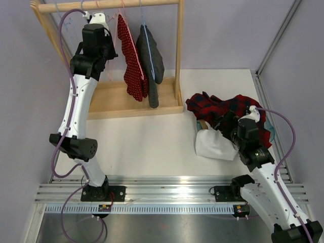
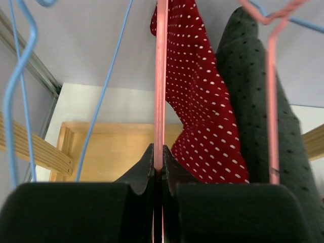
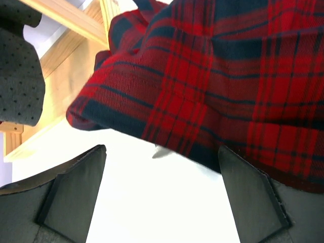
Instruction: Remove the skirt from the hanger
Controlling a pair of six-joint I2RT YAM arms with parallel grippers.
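A red skirt with white dots [image 1: 132, 58] hangs on a pink wire hanger [image 2: 160, 76] from the wooden rail, and it also fills the upper middle of the left wrist view [image 2: 202, 101]. My left gripper [image 1: 105, 31] is up at the rail to the skirt's left. It is shut on the pink hanger's wire, which runs straight between the closed jaws [image 2: 158, 163]. My right gripper [image 1: 225, 130] is open and empty, low over a white cloth [image 3: 152, 202] at the edge of a red plaid garment [image 3: 212, 76].
A dark dotted garment [image 1: 152, 55] hangs on a blue hanger just right of the skirt. Empty blue hangers [image 2: 20, 76] hang on the left. The wooden rack's base [image 1: 131, 104] and right post [image 1: 178, 50] stand at the back. The plaid pile [image 1: 223, 109] lies right.
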